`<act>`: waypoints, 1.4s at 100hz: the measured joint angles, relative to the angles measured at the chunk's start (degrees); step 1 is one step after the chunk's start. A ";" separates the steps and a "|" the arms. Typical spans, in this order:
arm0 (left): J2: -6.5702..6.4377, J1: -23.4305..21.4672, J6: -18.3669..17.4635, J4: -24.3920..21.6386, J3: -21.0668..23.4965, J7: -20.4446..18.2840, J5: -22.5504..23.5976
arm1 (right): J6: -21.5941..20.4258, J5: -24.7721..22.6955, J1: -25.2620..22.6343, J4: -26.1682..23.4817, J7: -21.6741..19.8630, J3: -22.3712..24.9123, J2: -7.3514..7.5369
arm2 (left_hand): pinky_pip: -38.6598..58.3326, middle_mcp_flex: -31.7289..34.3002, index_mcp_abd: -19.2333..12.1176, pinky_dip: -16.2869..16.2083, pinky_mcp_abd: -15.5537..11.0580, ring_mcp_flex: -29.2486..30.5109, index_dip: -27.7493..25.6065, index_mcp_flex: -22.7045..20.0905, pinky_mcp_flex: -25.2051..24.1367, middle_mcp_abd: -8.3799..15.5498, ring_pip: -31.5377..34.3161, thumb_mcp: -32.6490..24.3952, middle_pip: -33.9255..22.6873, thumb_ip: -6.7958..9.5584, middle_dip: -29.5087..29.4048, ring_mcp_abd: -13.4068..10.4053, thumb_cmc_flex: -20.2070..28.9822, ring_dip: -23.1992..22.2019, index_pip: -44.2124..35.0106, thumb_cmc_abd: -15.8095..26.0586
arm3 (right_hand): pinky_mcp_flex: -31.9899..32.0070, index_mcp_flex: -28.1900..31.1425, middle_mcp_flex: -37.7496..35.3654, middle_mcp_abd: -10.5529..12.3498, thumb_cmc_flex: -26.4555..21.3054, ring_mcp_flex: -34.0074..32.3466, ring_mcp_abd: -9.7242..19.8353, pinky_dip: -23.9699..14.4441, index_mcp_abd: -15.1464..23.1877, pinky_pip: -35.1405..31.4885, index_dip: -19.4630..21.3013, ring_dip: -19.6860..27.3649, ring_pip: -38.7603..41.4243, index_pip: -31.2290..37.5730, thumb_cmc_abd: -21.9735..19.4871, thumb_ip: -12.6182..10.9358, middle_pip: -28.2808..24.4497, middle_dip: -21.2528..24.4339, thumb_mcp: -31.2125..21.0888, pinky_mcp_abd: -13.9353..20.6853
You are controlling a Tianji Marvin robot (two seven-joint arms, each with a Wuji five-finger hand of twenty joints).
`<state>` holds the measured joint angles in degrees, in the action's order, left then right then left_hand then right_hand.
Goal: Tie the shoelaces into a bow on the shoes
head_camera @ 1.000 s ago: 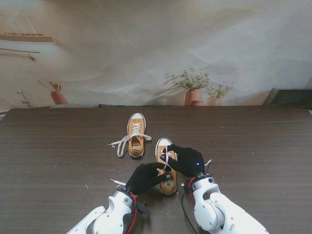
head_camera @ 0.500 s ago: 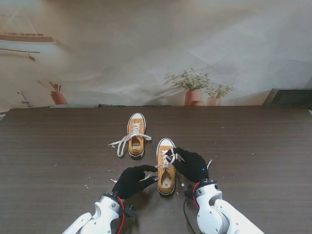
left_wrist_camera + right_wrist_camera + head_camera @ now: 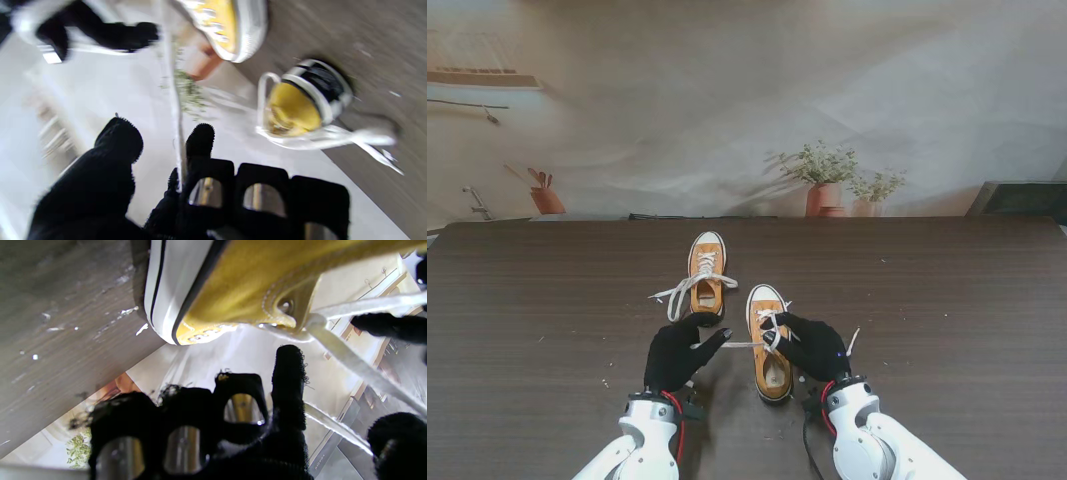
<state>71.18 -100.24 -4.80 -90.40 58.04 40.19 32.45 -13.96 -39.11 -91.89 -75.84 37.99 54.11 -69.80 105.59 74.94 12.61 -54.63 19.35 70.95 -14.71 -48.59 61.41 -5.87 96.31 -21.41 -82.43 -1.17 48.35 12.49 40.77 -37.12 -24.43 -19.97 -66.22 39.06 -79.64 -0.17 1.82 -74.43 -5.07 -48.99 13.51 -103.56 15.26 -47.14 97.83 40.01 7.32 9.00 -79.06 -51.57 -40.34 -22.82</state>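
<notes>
Orange shoes [image 3: 770, 340] w/ white laces [image 3: 739, 344], dark-brown wood-grain table [image 3: 947, 300].

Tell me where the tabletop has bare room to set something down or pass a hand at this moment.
Bare table lies right of the near shoe out to the edge, and left of the far shoe beyond its trailing laces. Crowded: the middle, where the left hand holds a lace stretched to the near shoe and the right hand grips another.

Near shoe's heel [image 3: 774, 385] — clear of right robot hand [image 3: 812, 347] — left-wrist view blurred
</notes>
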 measured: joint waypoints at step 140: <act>-14.39 0.76 29.97 -21.12 7.32 -71.79 -25.29 | 0.11 0.18 -2.37 -3.42 -0.03 2.63 0.28 | 0.04 -0.25 -2.75 17.03 -3.65 0.00 -9.21 -1.94 0.07 2.43 -3.63 18.47 5.00 2.78 0.88 -3.41 14.82 0.94 -7.13 14.28 | 0.00 2.90 -0.02 -0.48 -0.08 0.10 -0.72 -0.40 0.02 -0.02 0.00 -0.65 0.03 0.09 2.09 0.00 -0.75 0.00 -6.61 -0.21</act>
<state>56.78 -99.48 25.17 -111.53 65.36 -31.61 7.16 -13.86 -38.92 -94.26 -79.27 37.96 56.74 -69.53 105.63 74.69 9.86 -37.60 15.70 70.95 -23.92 -50.53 61.48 -3.44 92.68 -2.94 -77.43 1.61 49.24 9.08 55.59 -36.18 -31.55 -5.69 -66.22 41.96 -79.66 -0.65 1.74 -74.33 -5.79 -49.39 13.53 -103.58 15.26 -47.78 97.86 40.10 9.41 9.00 -79.81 -51.58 -46.94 -23.03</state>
